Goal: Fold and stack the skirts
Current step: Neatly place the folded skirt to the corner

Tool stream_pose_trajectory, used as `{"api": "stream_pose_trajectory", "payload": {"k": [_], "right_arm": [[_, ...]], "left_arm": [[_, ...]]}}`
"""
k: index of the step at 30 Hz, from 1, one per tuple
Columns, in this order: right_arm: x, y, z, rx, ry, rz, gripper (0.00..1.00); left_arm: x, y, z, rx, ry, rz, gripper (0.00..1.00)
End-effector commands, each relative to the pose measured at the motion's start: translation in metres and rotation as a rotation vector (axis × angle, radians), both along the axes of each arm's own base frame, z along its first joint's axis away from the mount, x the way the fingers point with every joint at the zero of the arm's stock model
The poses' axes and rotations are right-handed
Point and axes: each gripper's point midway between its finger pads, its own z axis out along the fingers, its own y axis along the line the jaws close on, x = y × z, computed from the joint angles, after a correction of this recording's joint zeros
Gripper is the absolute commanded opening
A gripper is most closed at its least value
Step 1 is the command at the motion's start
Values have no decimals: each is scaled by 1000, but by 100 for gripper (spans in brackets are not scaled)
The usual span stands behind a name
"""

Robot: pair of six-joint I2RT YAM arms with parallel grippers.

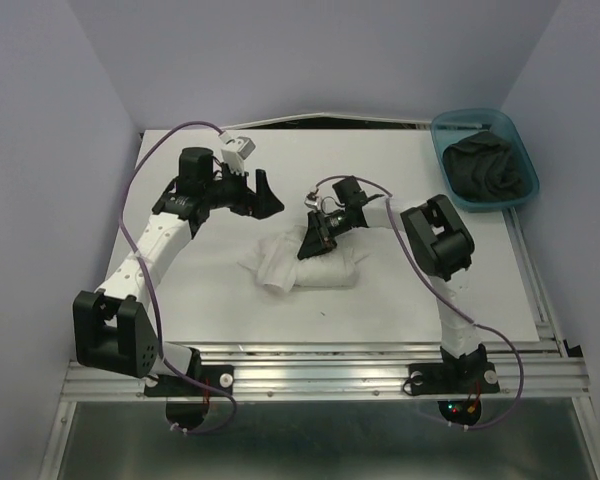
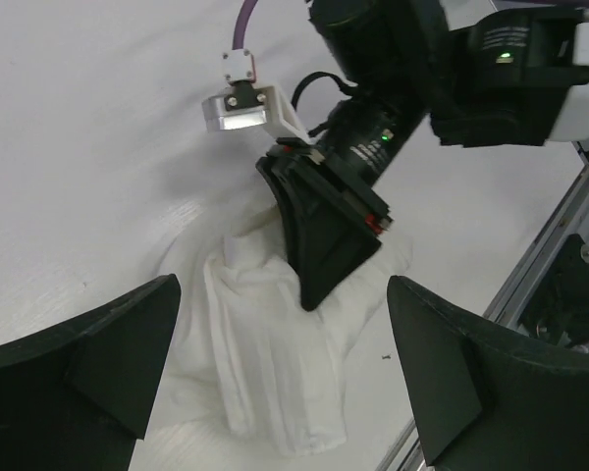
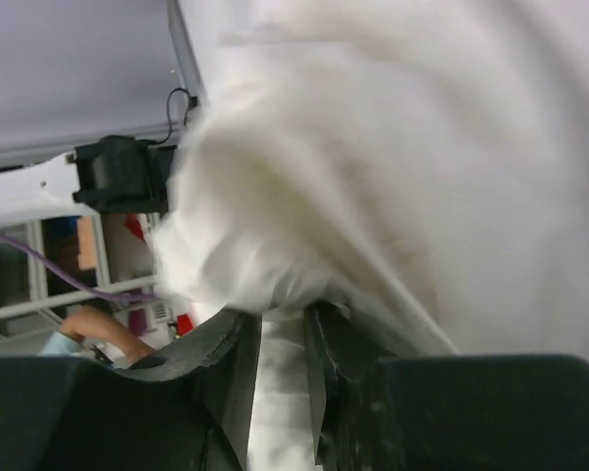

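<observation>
**Top view, with detail from both wrist views.** The white skirt (image 1: 305,262) lies bunched in a loose mound near the middle of the table (image 1: 230,310), a little toward 7 o'clock. The right claw (image 1: 312,240) reaches in from 2 o'clock and rests on the mound's 12 o'clock edge. In the right wrist view its jaws stand nearly together, with a fold of white cloth pinched between them. The left claw (image 1: 265,195) hangs at 10 o'clock of the mound, apart from the cloth, with its jaws spread wide and gripping nothing. The black skirt (image 1: 490,168) sits crumpled inside the teal bin (image 1: 442,140) at the table's 2 o'clock corner, well apart from the white skirt.
</observation>
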Motion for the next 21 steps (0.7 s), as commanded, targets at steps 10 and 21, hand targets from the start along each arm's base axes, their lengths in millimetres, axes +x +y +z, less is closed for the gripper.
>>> {"api": "stream_pose_trajectory", "payload": {"k": [10,21], "right_arm": [[46,4,-93,-96,31,-136,42],[77,14,51,53,-205,-212,91]], "left_arm": [[7,17,2,-42,-54,177,99],[6,27,21,347,-294,279,99]]}}
